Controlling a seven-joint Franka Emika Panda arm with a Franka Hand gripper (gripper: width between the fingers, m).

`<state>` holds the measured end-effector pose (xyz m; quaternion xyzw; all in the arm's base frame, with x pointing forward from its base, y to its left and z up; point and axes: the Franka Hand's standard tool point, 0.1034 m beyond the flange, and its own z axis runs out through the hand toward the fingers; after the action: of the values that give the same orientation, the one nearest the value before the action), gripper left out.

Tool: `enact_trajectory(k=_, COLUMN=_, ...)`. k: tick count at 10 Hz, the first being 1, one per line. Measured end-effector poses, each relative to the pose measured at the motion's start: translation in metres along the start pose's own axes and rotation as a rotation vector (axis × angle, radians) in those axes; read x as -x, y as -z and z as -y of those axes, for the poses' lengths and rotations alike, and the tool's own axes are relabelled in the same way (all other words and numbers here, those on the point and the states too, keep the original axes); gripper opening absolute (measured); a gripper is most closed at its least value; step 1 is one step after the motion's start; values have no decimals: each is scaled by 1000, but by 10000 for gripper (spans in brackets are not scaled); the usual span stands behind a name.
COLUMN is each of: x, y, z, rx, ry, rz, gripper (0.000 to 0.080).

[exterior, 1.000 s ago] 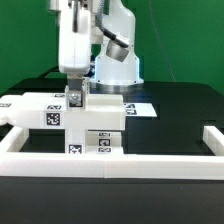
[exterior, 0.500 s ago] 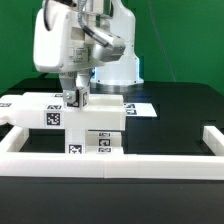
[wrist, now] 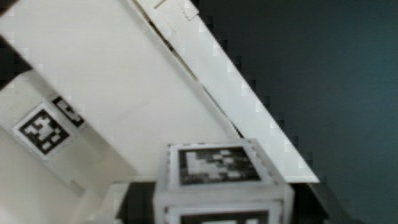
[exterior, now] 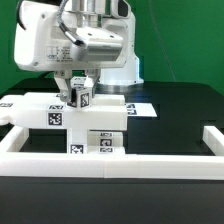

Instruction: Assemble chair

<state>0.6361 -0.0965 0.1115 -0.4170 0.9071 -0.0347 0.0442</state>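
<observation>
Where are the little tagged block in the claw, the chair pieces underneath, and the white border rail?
tagged block [exterior: 82, 97], exterior view, its tagged face
chair [exterior: 60, 110], exterior view, flat panel's top
border rail [exterior: 150, 160], exterior view, front rail's top

Green backdrop wall [exterior: 185, 40] behind a black table [exterior: 175, 115], white border rails [exterior: 150, 160] framing its front, under even lighting

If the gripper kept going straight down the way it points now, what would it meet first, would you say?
Probably the matte white chair assembly directly below; the gripper, shut on a small tagged white block, hangs just above it, though depth is unclear.
</observation>
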Motion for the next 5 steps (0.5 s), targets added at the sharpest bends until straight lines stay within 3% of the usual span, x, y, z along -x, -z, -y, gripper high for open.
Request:
enact_trajectory(k=1, x=0, y=0, z=0, rx=1, ry=7, rz=4, gripper=287)
enact_trajectory(k=2, x=1, y=0, z=0, rx=2, ry=37, rz=4, gripper=343)
enact_trajectory(k=3, x=1, y=-1, z=-1, rx=2, ry=79, rz=4, gripper=479)
enact_trajectory(k=4, x=1, y=-1, z=-1, rx=2, ry=96, rz=4, gripper=479)
enact_trajectory(k=5, x=0, y=-1, z=-1, rx=2, ry=181, rz=4, gripper=614)
